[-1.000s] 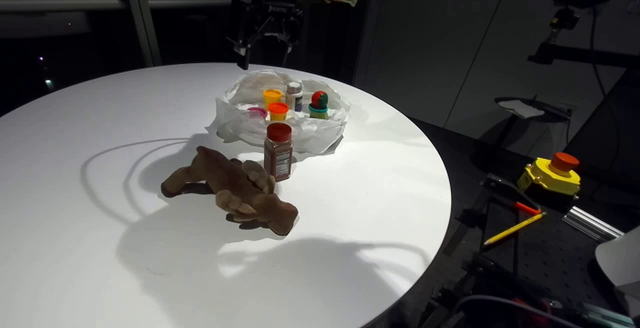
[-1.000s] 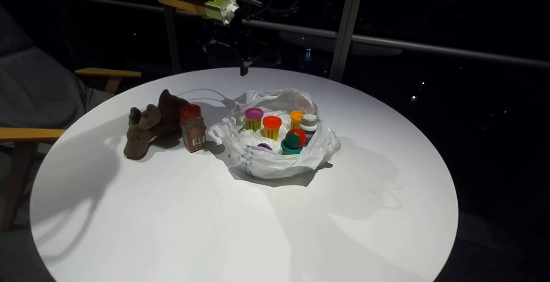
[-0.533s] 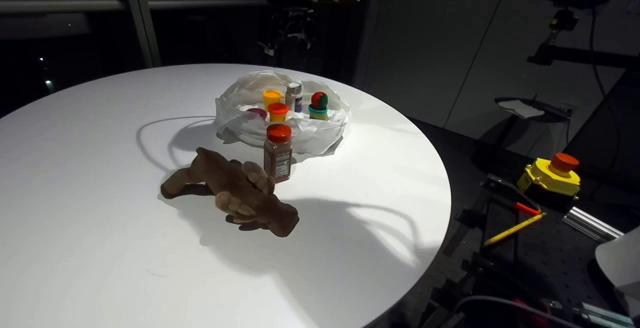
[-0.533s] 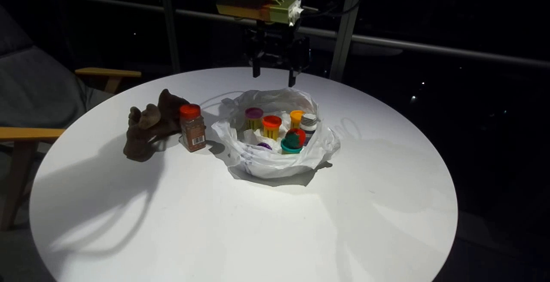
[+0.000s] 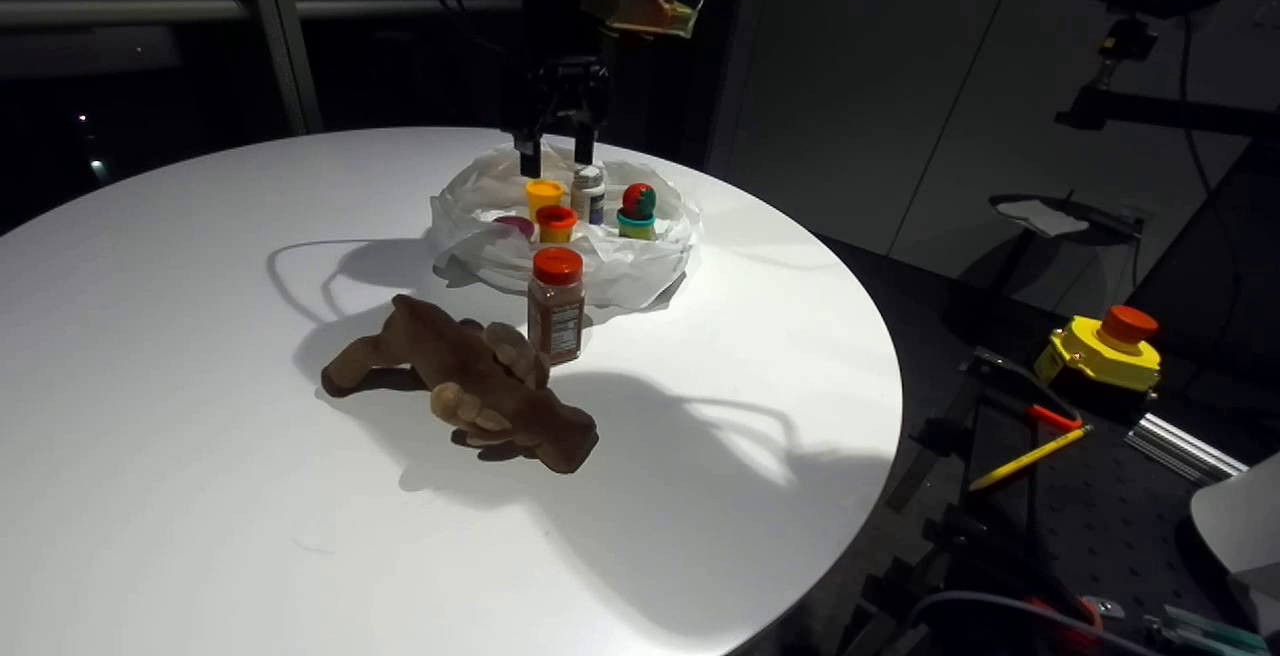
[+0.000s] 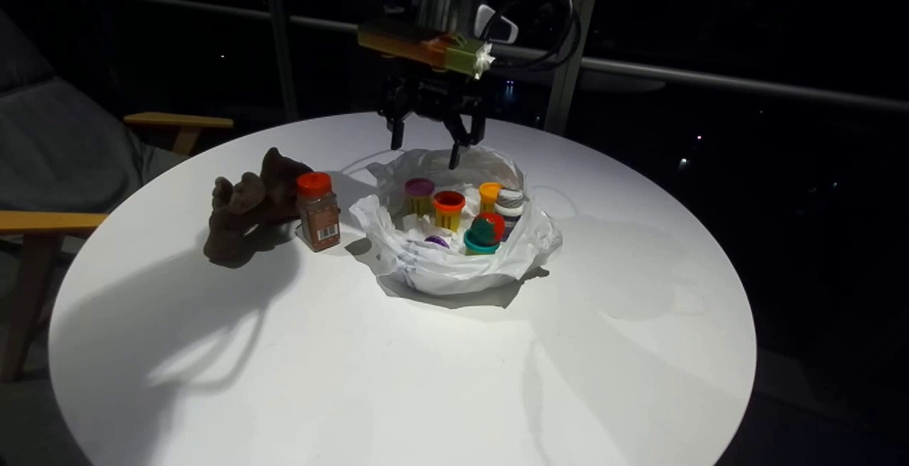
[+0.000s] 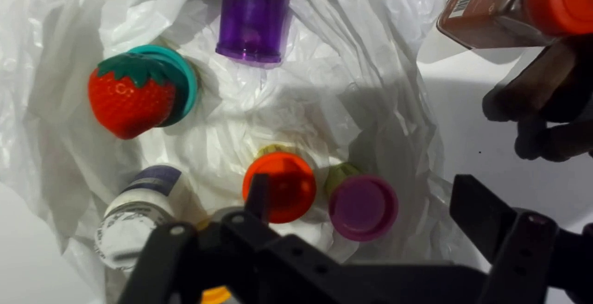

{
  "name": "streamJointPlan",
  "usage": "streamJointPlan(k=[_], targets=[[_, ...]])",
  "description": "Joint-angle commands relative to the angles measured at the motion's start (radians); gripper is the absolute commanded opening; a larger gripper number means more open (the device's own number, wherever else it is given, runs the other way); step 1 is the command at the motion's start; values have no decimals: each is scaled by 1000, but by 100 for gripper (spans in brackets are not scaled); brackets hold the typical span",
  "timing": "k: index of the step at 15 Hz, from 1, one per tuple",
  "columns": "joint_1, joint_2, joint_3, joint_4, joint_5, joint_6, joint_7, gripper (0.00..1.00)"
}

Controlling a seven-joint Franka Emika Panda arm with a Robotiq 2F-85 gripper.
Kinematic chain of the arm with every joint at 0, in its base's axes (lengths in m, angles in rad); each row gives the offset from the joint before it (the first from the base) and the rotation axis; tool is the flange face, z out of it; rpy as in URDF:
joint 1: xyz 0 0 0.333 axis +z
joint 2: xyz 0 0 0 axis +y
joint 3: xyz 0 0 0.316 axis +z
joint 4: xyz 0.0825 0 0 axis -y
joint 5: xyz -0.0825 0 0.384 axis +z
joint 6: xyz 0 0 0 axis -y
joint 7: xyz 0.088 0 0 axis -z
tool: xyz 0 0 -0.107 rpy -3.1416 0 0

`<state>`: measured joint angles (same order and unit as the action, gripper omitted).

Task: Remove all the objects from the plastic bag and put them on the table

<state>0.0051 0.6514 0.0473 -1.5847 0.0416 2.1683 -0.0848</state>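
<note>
The tool (image 6: 425, 156) hangs over the plastic bag (image 6: 465, 278), its two fingers spread wide above the jars. From the wrist, the purple-lidded jar (image 7: 362, 206) shows between the fingers, and one fingertip overlaps the edge of the red-lidded jar (image 7: 289, 188) just beside it. Also in the bag are the strawberry (image 7: 132, 102) atop the teal-lidded jar (image 7: 184, 88) and the white-capped bottle (image 7: 136, 216). Outside it on the desk (image 6: 426, 381), the red-capped bottle (image 6: 319, 217) stands upright beside the brown plush (image 5: 450, 361). The orange-lidded jar (image 6: 490, 199) is mostly covered by the tool in the wrist view, where the red-capped bottle and the brown plush are cut off at the right edge. A purple container (image 6: 437, 241) barely shows over the bag's near wall in an exterior view; from the wrist its lid meets the top edge. Much of the tool's dark body sinks into the black background. Compared with half a second ago, the tool is lower and nearer the jars in both exterior views, and the red lid looks darker; the bag, its contents, the red-capped bottle and the brown plush lie as before.
</note>
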Motion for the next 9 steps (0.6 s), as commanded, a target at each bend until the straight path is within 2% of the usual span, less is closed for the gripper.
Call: streamJointPlan(k=[1,5,6,7,9], targets=[[-3,45,18,23,19,33,-21,100],[16,70,11,17,-3,63,-2,100],[14,45,30,20,21,19,-2,100],[12,68,14,3,4,46,-2,100],[15,64,23,10,6,42,-3,100]])
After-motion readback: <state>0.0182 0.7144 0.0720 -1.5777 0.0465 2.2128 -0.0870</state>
